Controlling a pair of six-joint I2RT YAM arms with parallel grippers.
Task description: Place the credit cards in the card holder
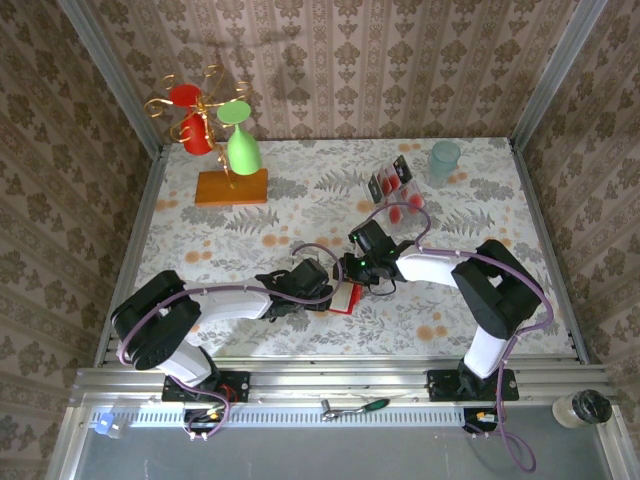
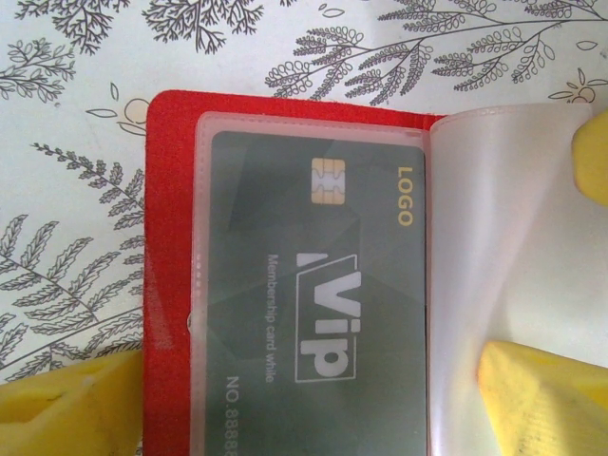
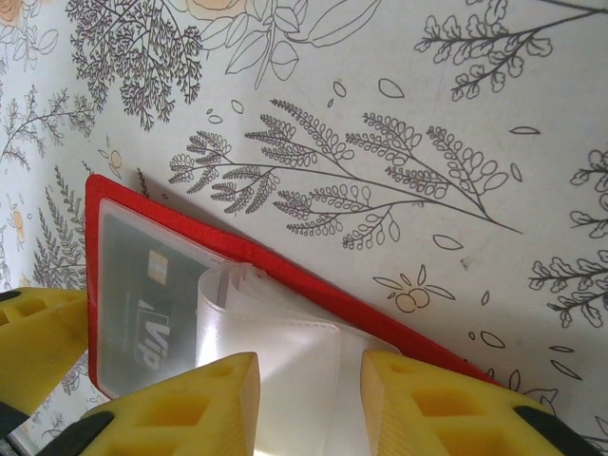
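Note:
The red card holder lies open on the flowered table, near the middle front. A dark grey card marked "VIP" sits inside its clear left pocket. My left gripper is open wide over the holder, one yellow finger at its left edge and the other over the whitish pocket leaves. My right gripper is open above those curled leaves, which bend up into the gap. More credit cards, pale with red marks, lie at the back right, beyond both grippers.
A clear rack with cards stands beside a pale green cup at the back right. At the back left, a gold stand with red and green cups rises from an orange block.

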